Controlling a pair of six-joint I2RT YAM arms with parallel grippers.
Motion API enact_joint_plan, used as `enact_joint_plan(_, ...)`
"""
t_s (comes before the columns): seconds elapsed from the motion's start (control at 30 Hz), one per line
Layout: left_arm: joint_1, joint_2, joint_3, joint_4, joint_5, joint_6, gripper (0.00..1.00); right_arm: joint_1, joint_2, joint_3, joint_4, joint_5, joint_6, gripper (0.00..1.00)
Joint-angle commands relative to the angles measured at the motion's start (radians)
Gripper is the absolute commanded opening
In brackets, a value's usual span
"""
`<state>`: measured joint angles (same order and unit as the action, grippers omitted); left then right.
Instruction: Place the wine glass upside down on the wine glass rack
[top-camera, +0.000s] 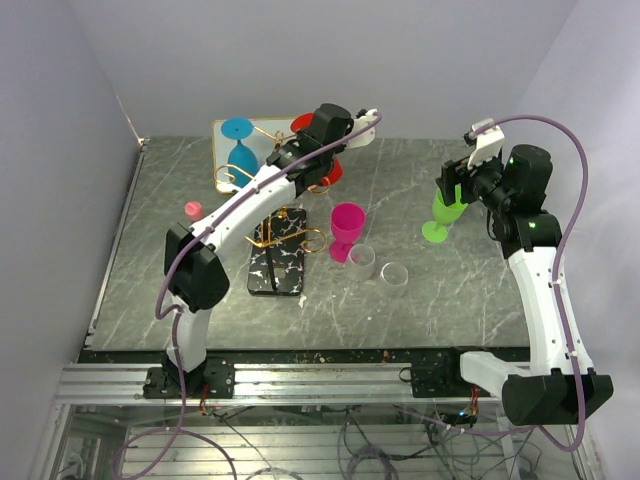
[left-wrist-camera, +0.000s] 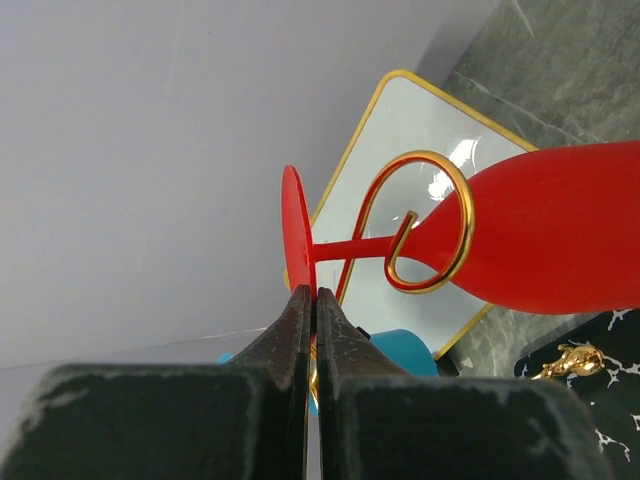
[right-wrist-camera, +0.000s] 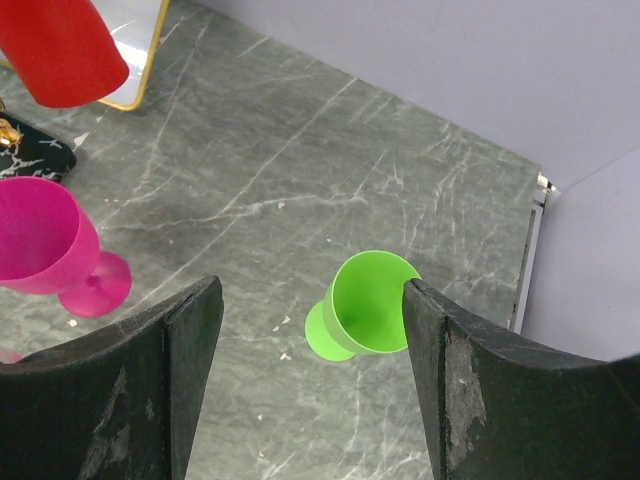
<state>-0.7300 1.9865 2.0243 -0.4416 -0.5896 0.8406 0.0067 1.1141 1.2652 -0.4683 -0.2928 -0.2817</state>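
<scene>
So its stem hangs in the wine glass rack (left-wrist-camera: 440, 168), left claw (left-wrist-camera: 308, 293) pinches the wine glass (left-wrist-camera: 545, 230); right claw (right-wrist-camera: 311, 290) released.

High rear overview, two close wrist views; red glass (left-wrist-camera: 560, 230) in all.

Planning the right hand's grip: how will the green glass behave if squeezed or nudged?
The green glass looks like matte plastic, so probably light and hard to break. Its wide bowl on a small foot may tip if nudged high. Being round, it would likely roll once toppled.
</scene>
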Motion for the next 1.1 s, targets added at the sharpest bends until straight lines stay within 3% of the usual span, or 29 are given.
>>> enact_joint_plan(0.0,0.004,0.013,0.066,0.020,-0.023,0.015,0.07,-0.005,-0.016,0.000,0.017,-0.018,-0.002,0.72)
enact_joint_plan(1.07,-0.038,0.048,0.085,0.092,0.057,0.035,0.07,-0.034,-0.033,-0.006,0.022,-0.054,0.018,0.73)
